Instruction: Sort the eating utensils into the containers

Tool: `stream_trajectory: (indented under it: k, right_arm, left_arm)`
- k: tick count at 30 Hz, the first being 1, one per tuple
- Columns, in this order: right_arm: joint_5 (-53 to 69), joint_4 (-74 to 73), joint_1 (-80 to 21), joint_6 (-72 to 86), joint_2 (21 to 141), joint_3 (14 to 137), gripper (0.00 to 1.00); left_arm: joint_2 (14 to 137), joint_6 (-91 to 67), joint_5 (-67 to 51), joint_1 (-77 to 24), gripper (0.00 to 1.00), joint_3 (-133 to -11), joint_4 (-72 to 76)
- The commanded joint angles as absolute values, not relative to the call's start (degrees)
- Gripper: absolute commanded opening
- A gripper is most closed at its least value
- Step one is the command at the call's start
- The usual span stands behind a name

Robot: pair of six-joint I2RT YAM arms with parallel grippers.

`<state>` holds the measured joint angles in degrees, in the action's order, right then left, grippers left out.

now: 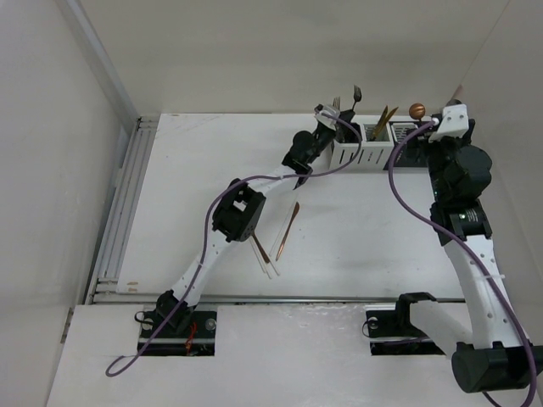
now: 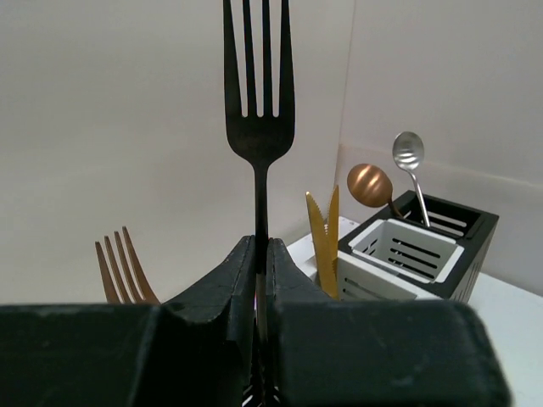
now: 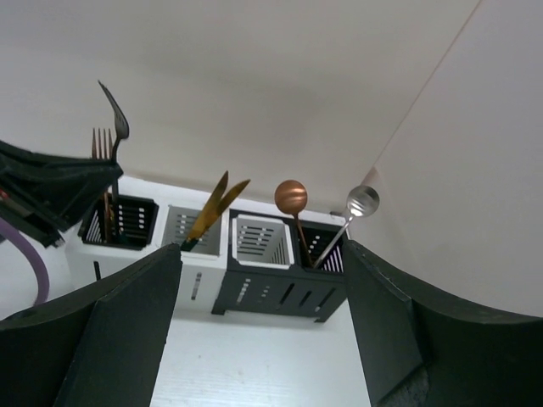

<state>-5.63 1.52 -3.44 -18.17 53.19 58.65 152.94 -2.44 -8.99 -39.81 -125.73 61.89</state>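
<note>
My left gripper [image 2: 261, 244] is shut on a black fork [image 2: 259, 119] with tines up, held over the left end of the containers [image 1: 366, 155]; the fork also shows in the top view [image 1: 356, 91]. A copper fork [image 2: 123, 267] stands in the leftmost box [image 3: 119, 222]. Two gold knives [image 3: 212, 208] stand in the second box. A copper spoon [image 3: 291, 197] and a silver spoon [image 3: 362, 201] stand in the rightmost black box. My right gripper [image 3: 263, 254] is open and empty, just in front of the containers' right half.
A copper knife [image 1: 288, 225], another copper utensil and thin white sticks lie on the white table [image 1: 365, 237] beside the left arm's elbow. White walls close in behind and to the right of the containers. The third box [image 3: 259, 237] holds nothing visible.
</note>
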Motion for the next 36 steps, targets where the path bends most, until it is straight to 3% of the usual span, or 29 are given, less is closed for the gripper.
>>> stream_trajectory:
  k: [1, 7, 9, 13, 18, 23, 29, 33, 36]
  right_arm:
    - [-7.73, -1.58, -3.78, -19.68, 50.55, 61.26, 0.81]
    - [-9.84, -2.10, -3.78, -21.88, 50.01, 61.78, 0.81]
    - [-9.32, -2.11, -3.78, -22.59, 50.71, 62.31, 0.85]
    - [-7.31, -2.64, -3.78, -22.59, 51.86, 64.15, 1.00]
    - [-6.59, -7.72, -4.31, -20.22, 53.00, 66.36, 1.00]
    - [-11.23, -12.91, -8.87, -12.67, 53.53, 66.97, 1.00]
    - [-24.86, -19.06, -21.07, -0.38, 56.85, 63.54, 1.00]
    - [-32.07, -24.86, -32.67, 6.47, 64.93, 62.93, 1.00]
    - [-30.95, -27.33, -38.40, 13.85, 72.12, 63.45, 1.00]
  left_arm:
    - [149.85, -5.44, -8.61, -39.90, 0.00, -129.73, 66.81]
    - [149.33, -6.50, -9.23, -39.90, 0.03, -124.46, 63.72]
    - [146.96, -5.98, -10.45, -39.90, 0.26, -121.22, 63.72]
    - [143.27, -3.96, -12.39, -39.90, 0.53, -116.30, 64.51]
    - [137.47, -2.72, -14.67, -38.24, 0.56, -113.56, 63.03]
    - [124.83, -1.33, -18.00, -36.57, 0.66, -104.70, 61.08]
    - [105.52, 1.49, -19.69, -32.09, 0.74, -88.52, 55.05]
    - [91.55, 9.21, -13.64, -30.15, 0.78, -76.58, 46.88]
    - [82.05, 11.69, -6.87, -28.84, 0.78, -68.83, 36.44]
